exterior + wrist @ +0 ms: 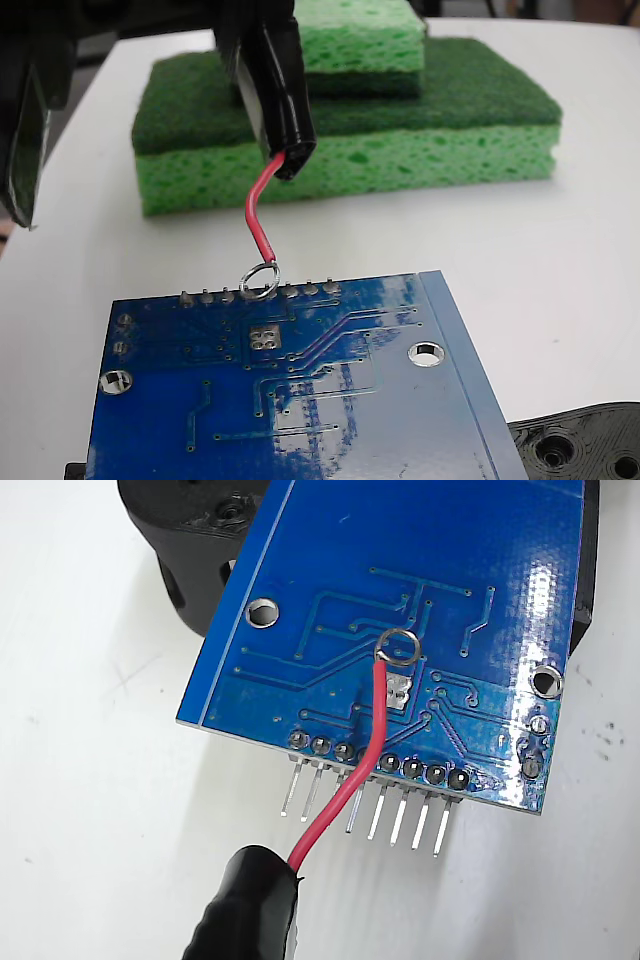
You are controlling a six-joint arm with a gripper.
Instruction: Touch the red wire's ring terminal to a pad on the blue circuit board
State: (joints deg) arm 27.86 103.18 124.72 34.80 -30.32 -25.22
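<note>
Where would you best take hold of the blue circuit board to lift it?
Probably by the two long side edges of the blue circuit board, coming from above. It lies flat, and pins stick out along one short edge, where the red wire crosses.

You've got a glossy blue circuit board (330, 400) w/ shiny metal pins (400, 815); red wire (360, 770) has smooth plastic insulation, bare metal ring (398, 646). Sponges (400, 150) look porous, rough; table (580, 250) matt white.
</note>
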